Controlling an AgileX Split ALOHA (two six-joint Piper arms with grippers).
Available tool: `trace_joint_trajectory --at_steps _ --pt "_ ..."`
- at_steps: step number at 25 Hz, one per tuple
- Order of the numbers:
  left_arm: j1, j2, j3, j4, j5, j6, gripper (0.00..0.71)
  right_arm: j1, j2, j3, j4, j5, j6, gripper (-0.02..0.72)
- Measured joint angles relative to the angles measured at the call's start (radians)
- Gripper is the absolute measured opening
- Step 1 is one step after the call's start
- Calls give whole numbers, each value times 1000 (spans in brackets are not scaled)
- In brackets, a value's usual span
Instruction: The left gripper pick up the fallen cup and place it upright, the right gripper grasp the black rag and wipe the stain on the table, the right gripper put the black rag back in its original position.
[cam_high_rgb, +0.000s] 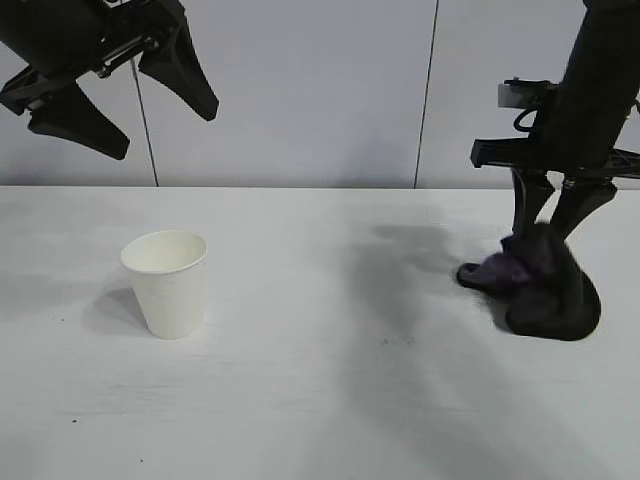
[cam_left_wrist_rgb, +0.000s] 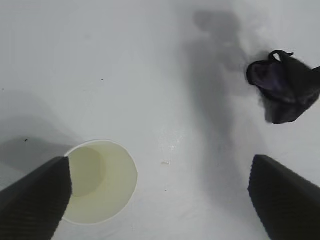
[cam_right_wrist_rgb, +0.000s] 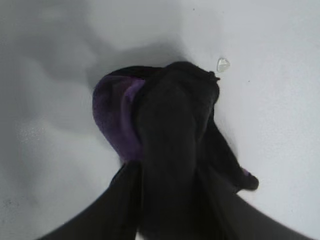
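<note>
The white paper cup stands upright on the left of the white table; the left wrist view looks down into its mouth. My left gripper is open and empty, high above the cup. The black rag with its purple patch sits on the table at the right and also shows in the left wrist view. My right gripper is at the rag's top, its fingers opening to let go of the bundle. No yellowish-brown stain shows, only a faint wet mark.
A small clear droplet lies on the table beside the rag. The grey panelled wall stands behind the table's far edge. Open tabletop lies between cup and rag.
</note>
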Motion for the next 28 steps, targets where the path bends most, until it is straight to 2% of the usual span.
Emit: trace_joint_trajectory --at_steps 3,6,14,21,28 --pt "0 0 0 0 3 0 694 0 0 0 0 10 -3 527" --pt "0 0 0 0 6 0 694 0 0 0 0 10 -5 583" --pt "0 0 0 0 7 0 694 0 -47 0 26 8 -6 600" --pt "0 0 0 0 8 0 694 0 -116 2 173 -8 -51 600" --pt "0 0 0 0 8 0 694 0 -182 3 190 12 -81 600"
